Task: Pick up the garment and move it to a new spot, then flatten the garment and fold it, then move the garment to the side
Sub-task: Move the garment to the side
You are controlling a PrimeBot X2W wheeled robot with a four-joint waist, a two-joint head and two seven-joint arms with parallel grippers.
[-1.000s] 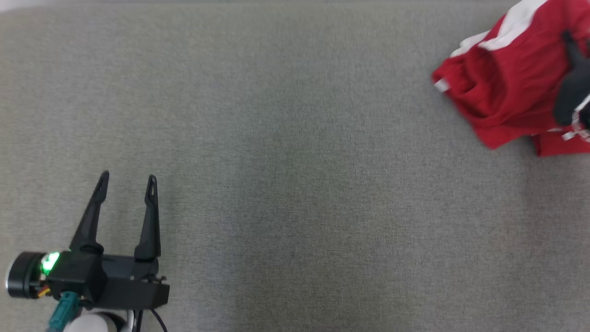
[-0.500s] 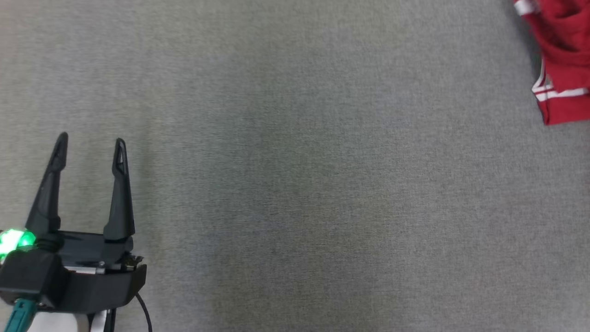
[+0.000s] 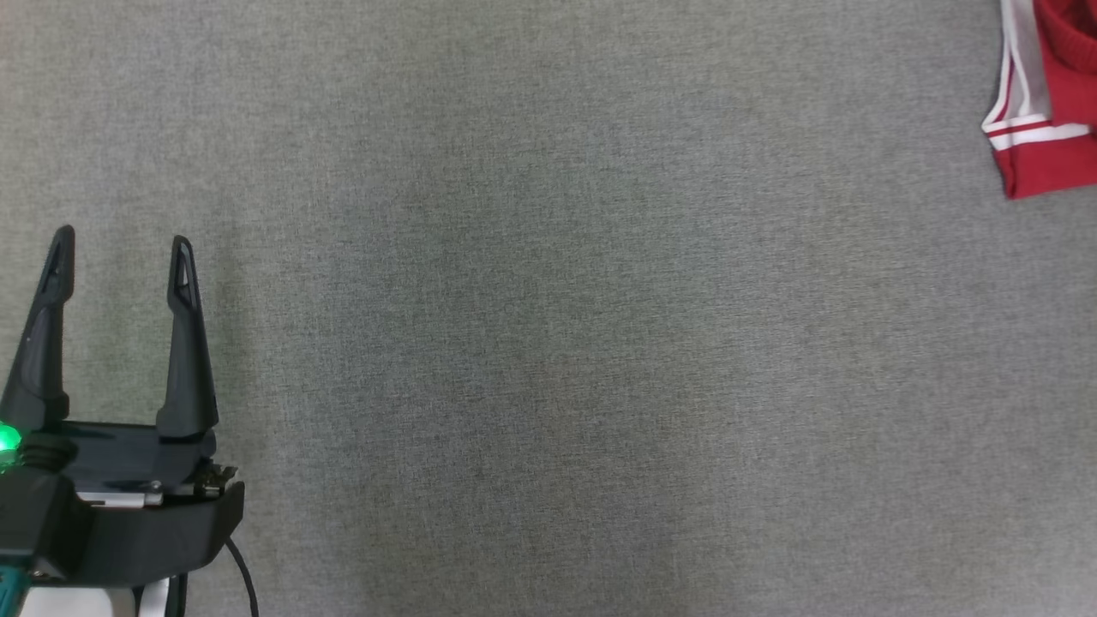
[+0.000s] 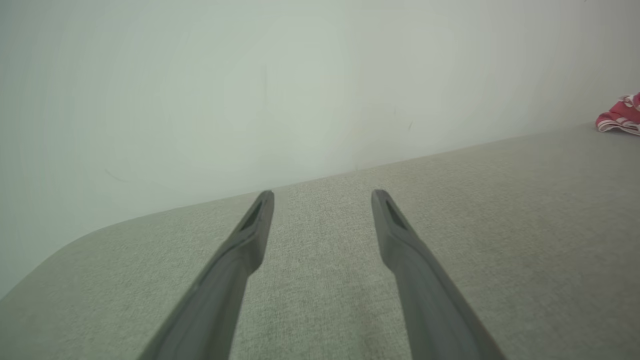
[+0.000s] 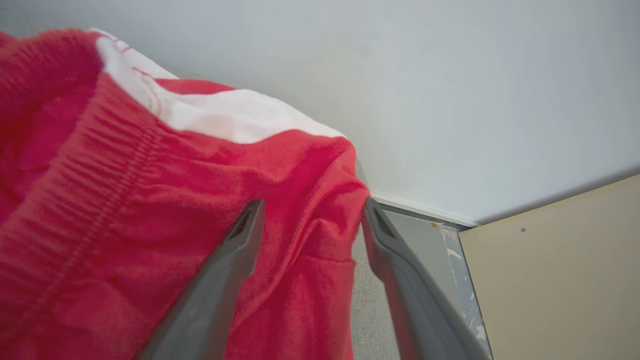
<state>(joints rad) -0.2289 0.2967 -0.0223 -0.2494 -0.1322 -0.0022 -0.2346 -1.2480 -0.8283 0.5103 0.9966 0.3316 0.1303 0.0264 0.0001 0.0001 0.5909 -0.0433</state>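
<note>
**A:** Entry. Where are the red shorts?

**B:** At the far right of the grey cloth-covered bench, well apart from the left hand. The head view catches a white-striped hem at its top right corner.

**A:** Hand states?

**B:** Left hand: fingers spread wide and empty, over bare bench, probably parked clear so it cannot snag the cloth. Right hand: fingers apart, with a fold of the shorts lying between them, not pinched. The cloth looks rumpled there, so I judge flattening and folding not yet done.

**A:** What do the wrist views add?

**B:** Right wrist: the gathered waistband, a white panel, the pale wall and a beige board close behind. That suggests the shorts lie near the bench's end. Left wrist: the shorts as a small red bundle far off, by the wall.
</note>
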